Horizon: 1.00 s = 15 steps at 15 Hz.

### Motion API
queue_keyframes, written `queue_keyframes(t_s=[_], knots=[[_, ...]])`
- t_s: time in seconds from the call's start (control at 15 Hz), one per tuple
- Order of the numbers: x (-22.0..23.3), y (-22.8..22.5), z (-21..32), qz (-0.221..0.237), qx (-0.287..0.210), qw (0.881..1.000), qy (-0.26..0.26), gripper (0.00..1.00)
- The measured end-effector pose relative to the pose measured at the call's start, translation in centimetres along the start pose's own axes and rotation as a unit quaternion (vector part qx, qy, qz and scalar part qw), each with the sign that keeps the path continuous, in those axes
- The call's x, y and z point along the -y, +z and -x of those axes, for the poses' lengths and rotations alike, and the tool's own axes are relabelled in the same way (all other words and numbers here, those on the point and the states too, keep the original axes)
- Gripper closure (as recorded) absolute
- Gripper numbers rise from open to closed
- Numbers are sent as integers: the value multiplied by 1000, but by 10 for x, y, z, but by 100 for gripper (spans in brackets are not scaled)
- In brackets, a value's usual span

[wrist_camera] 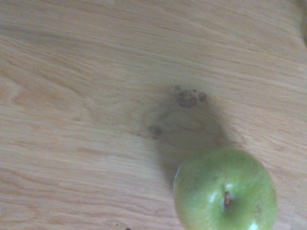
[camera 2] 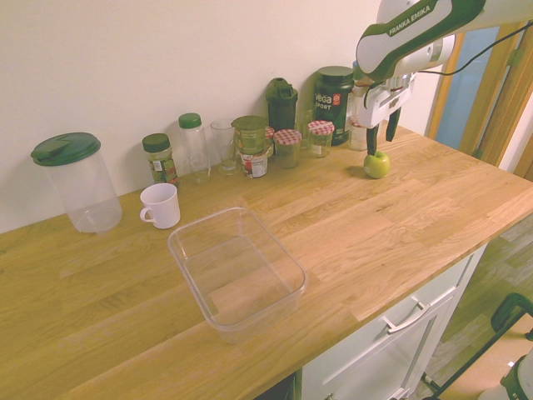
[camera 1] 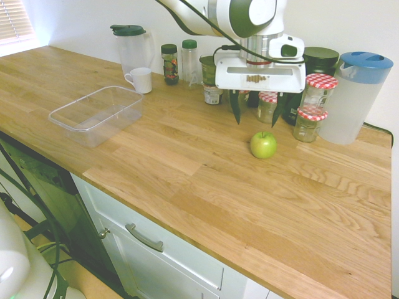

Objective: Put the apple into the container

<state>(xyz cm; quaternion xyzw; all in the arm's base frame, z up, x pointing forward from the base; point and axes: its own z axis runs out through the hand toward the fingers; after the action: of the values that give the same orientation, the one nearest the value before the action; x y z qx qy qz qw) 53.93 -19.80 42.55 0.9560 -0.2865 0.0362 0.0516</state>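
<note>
My gripper (camera 1: 256,118) hangs with its fingers spread apart, and the apple (camera 1: 263,144) sits on the counter just below, a little nearer me.

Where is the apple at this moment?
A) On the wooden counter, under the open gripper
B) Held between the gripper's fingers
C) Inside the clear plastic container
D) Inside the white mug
A: the apple sits on the bare counter, with the gripper open above it and not touching it, while the container stands far off, with nothing in it.
</note>
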Motion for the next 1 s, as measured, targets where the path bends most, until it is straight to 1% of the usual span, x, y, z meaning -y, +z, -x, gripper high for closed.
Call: queue_keyframes(t_s=[0.47,0.53,0.8,1.0], knots=[[4,46,-20,17,6,1000,-6,0],[4,53,-20,19,11,1000,-6,100],[6,74,-20,23,19,1000,-9,100],[9,75,-20,23,17,1000,-11,100]])
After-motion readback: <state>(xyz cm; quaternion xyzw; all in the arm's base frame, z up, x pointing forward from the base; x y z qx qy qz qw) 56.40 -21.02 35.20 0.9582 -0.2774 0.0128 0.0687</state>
